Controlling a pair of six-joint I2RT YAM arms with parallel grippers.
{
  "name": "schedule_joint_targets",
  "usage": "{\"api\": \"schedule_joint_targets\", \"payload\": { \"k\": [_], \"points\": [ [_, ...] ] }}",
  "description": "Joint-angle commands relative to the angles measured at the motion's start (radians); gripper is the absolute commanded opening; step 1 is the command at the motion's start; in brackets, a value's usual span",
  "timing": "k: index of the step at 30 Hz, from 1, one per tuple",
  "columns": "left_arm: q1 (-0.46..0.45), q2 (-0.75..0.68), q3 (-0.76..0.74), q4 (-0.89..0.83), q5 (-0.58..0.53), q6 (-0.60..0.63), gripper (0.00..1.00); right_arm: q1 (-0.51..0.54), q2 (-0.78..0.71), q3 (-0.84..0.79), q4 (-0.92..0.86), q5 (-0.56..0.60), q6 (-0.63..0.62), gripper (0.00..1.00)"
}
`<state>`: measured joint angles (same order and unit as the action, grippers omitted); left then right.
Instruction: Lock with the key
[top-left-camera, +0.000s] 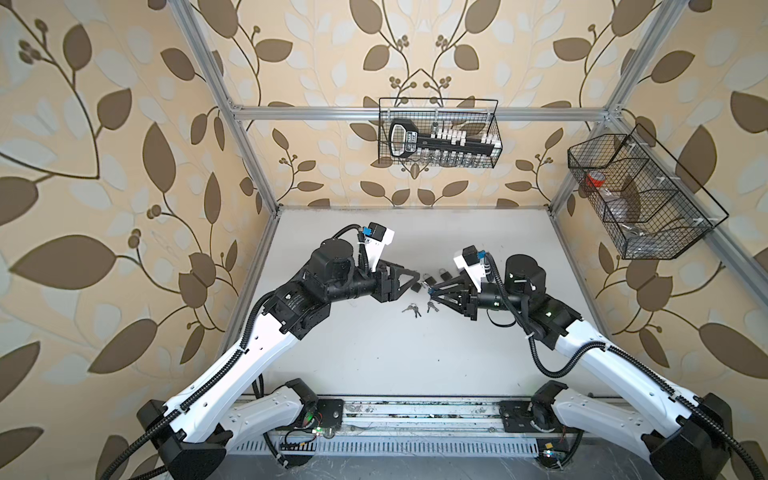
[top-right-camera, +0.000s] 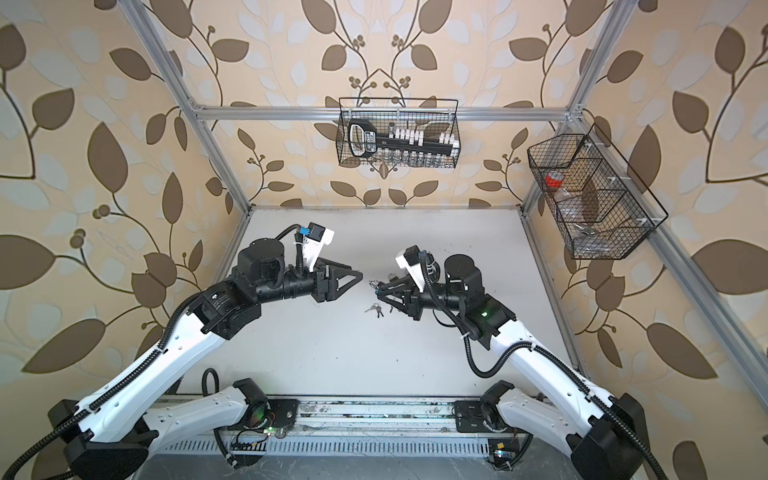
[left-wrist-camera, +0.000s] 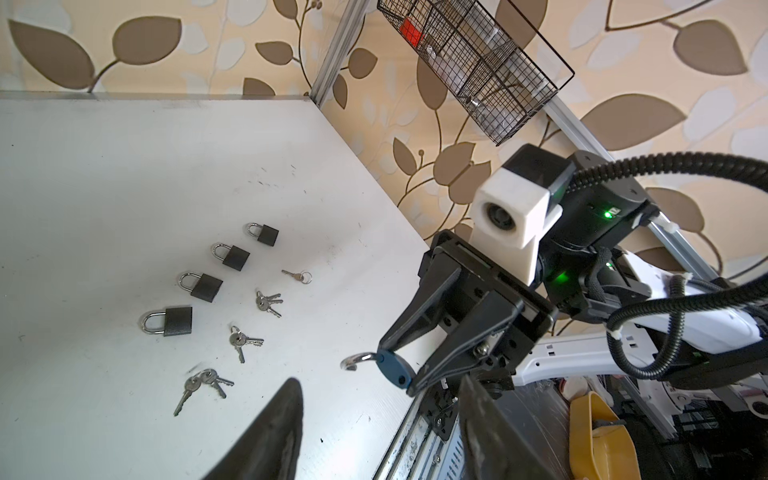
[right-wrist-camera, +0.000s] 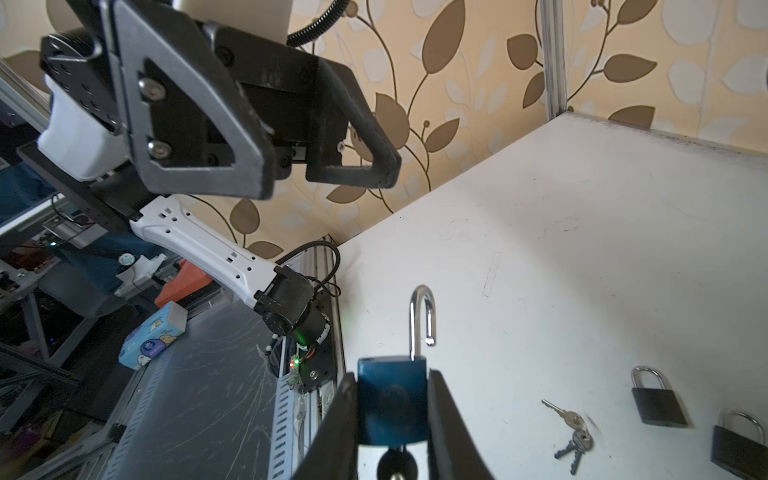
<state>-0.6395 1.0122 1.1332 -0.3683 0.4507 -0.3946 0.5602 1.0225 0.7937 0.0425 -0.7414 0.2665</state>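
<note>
My right gripper (right-wrist-camera: 392, 376) is shut on the body of a blue padlock (right-wrist-camera: 392, 399), held above the white table (right-wrist-camera: 582, 249). Its silver shackle (right-wrist-camera: 422, 316) stands open and points toward my left gripper (right-wrist-camera: 328, 183). A dark round key head (right-wrist-camera: 395, 461) shows at the lock's underside between my fingers. In the left wrist view my left gripper (left-wrist-camera: 378, 399) is open and empty, a short way from the padlock (left-wrist-camera: 392, 370). In both top views the two grippers (top-left-camera: 415, 276) (top-left-camera: 430, 289) face each other over the table's middle.
Several black padlocks (left-wrist-camera: 203, 286) lie in a row on the table, with key bunches (left-wrist-camera: 268, 301) (left-wrist-camera: 241, 340) (left-wrist-camera: 203, 380) and a single key (left-wrist-camera: 297, 275) beside them. Wire baskets hang on the back rail (top-left-camera: 438, 133) and the right rail (top-left-camera: 640, 195).
</note>
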Motion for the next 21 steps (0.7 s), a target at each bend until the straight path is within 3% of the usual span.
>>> {"api": "schedule_joint_targets", "payload": {
  "k": [1,10,21],
  "points": [
    [0.020,0.016,0.018,0.047,0.052,-0.004,0.58,-0.006,0.019,-0.008,0.073,-0.084,0.058,0.00],
    [0.029,0.019,-0.004,0.103,0.130,-0.029,0.59,-0.006,0.077,0.013,0.140,-0.332,0.127,0.00],
    [0.029,0.073,-0.012,0.169,0.341,-0.042,0.56,-0.009,0.092,0.028,0.195,-0.402,0.158,0.00]
  ]
}}
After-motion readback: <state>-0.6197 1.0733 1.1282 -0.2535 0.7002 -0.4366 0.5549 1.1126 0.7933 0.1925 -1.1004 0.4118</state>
